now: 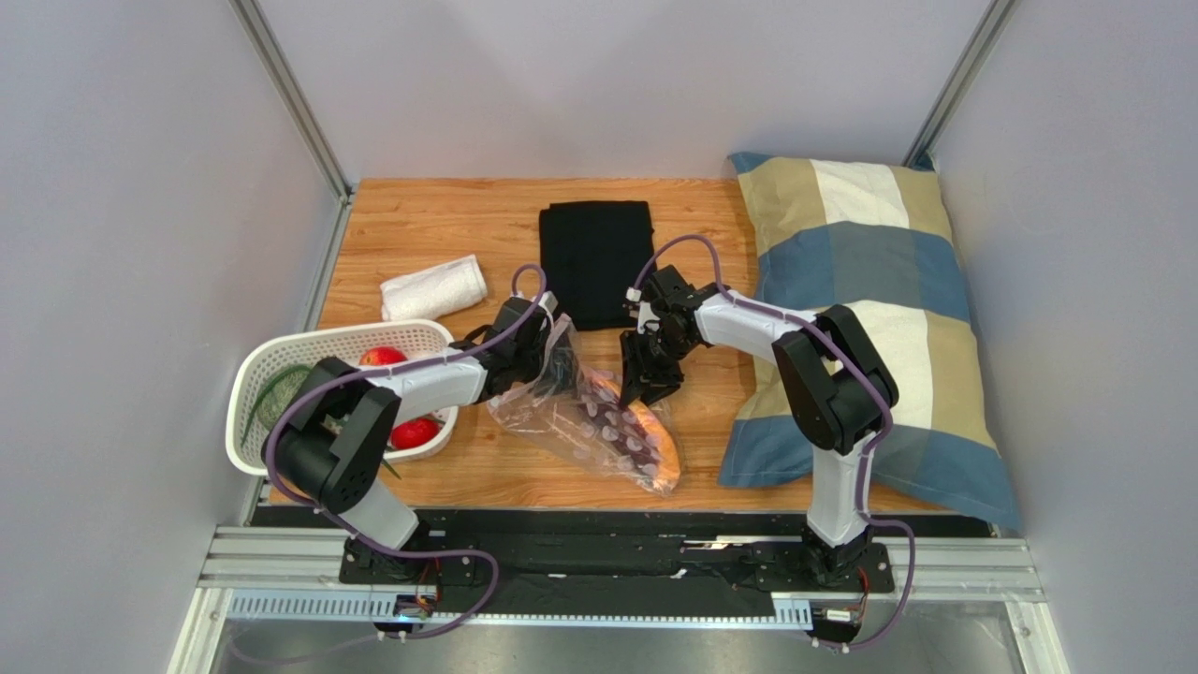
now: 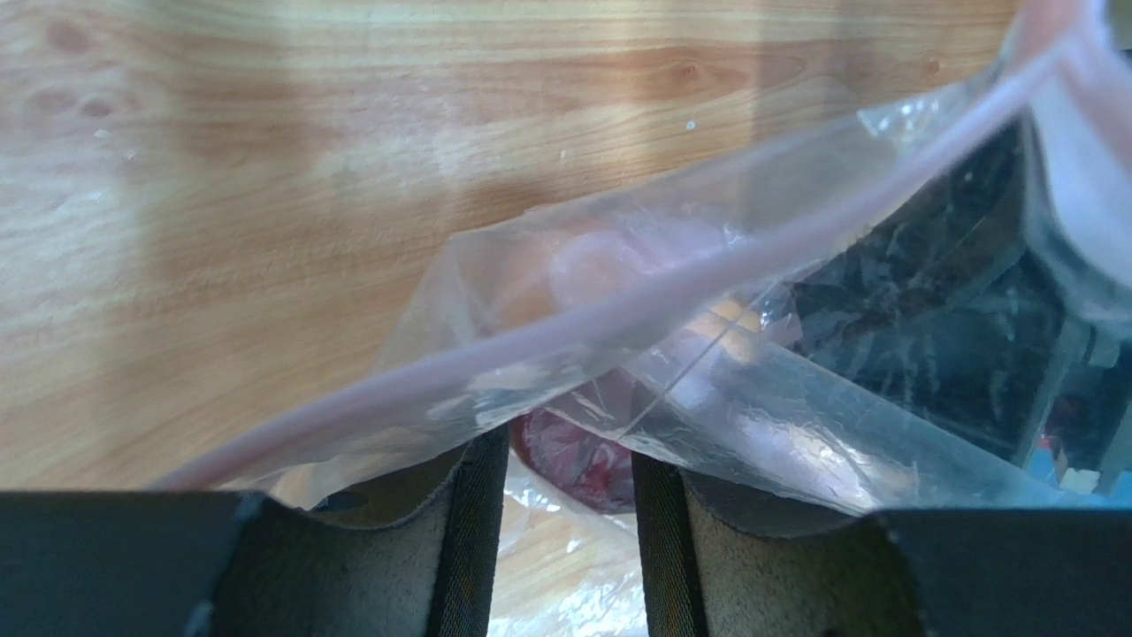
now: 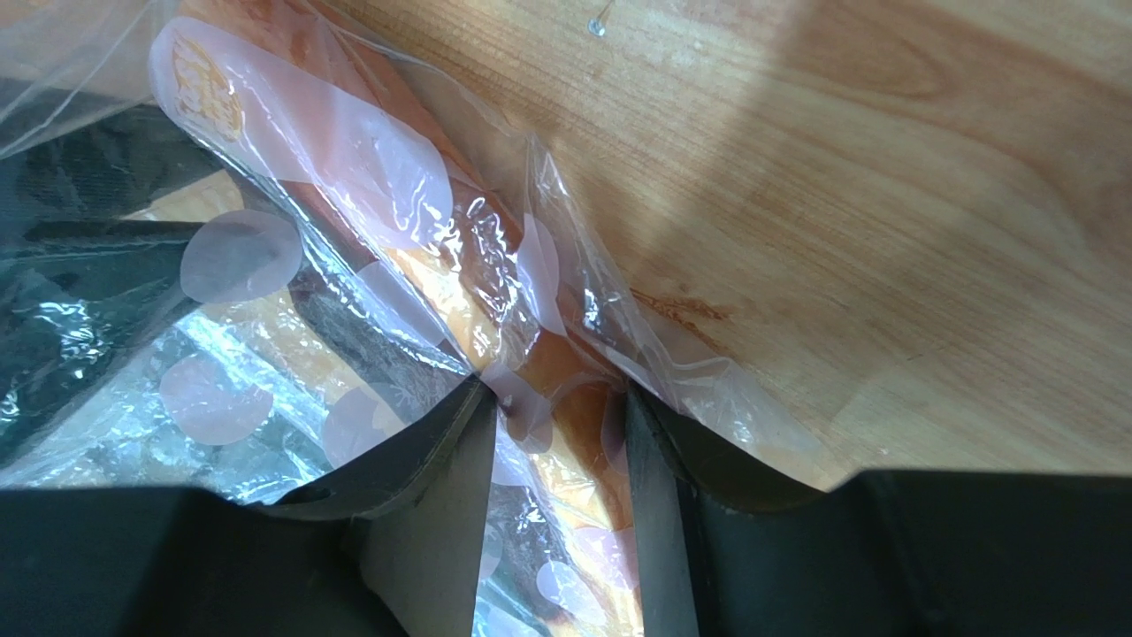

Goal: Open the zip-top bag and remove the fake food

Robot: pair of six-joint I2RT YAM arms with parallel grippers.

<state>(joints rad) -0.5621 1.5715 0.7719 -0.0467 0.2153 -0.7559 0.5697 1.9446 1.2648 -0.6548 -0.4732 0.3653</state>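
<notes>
1. The bag (image 1: 584, 414) lies mid-table (image 1: 422, 225) between the two arms. Its long axis runs from far-left to near-right.
2. The mouth is at the far-left end, and the zip strip (image 2: 558, 332) is lifted off the wood there.
3. The orange piece (image 1: 654, 438) is inside the bag, lying along the same axis towards the near-right end.
4. The red fruits (image 1: 380, 357) and green bunch (image 1: 281, 393) are already in the basket (image 1: 281, 368). My guess is the orange piece is the last one left to remove.
5. Left gripper (image 1: 542, 348): it sits at the mouth with a gap between the fingers and film bunched in that gap. The rim hangs up from it, but the fingers are still open and have not yet clamped the bag.
6. Right gripper (image 1: 647, 382): the fingers are part-way apart and straddle the far end of the orange piece. Film puckers against both fingers. I can't tell whether it has bitten down, or whether it is inside the film or outside it.
7. Key relation: the orange piece lies directly under the right gripper, so the right arm is nearer. The exit is up-axis towards the left gripper.
8. Left arm: its elbow is over the near side of the basket and its forearm runs right to the mouth.
9. Right arm: its elbow is over the pillow (image 1: 872, 323) edge. The forearm runs left and the wrist is bent down onto the bag.
10. Risk: if the fingers grab film along with the piece, the whole bag will drag.
</notes>
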